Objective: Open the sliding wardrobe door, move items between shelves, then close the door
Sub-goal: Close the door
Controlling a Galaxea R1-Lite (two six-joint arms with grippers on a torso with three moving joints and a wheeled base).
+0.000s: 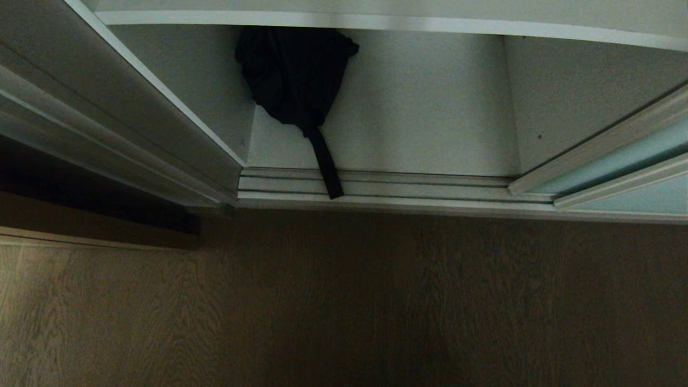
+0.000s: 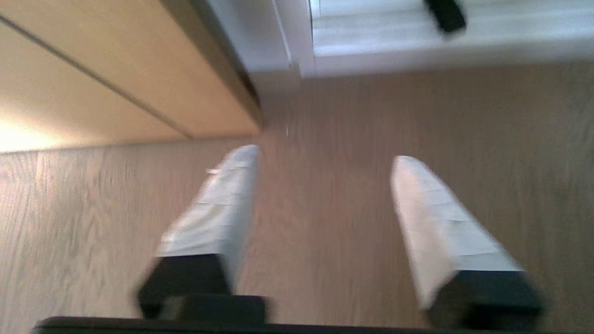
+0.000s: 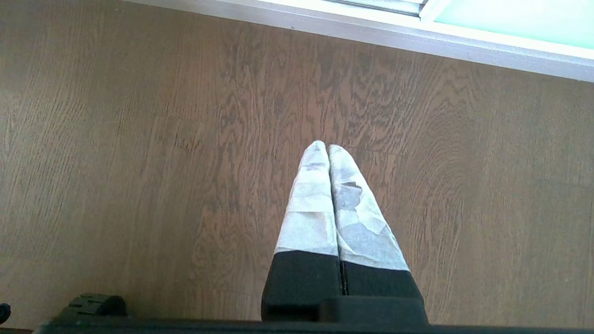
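The wardrobe stands open in the head view, with the sliding wardrobe door point(image 1: 623, 156), a frosted blue-green panel, pushed to the right. A black fabric pouch bag point(image 1: 293, 75) lies at the back left of the lowest white shelf point(image 1: 430, 123). Its strap point(image 1: 327, 166) trails forward over the floor track. Another shelf's pale front edge point(image 1: 376, 21) runs above. Neither gripper shows in the head view. My left gripper point(image 2: 325, 155) hangs open and empty over the wooden floor, near the strap end point(image 2: 445, 16). My right gripper point(image 3: 323, 147) is shut on nothing, above the floor.
The ribbed silver floor track point(image 1: 398, 188) runs along the wardrobe's front. A tan wooden cabinet front point(image 2: 116, 83) stands to the left of the opening. The door's glass point(image 3: 510, 18) and the track point(image 3: 325, 23) lie beyond my right gripper. Brown wood floor point(image 1: 376, 301) fills the foreground.
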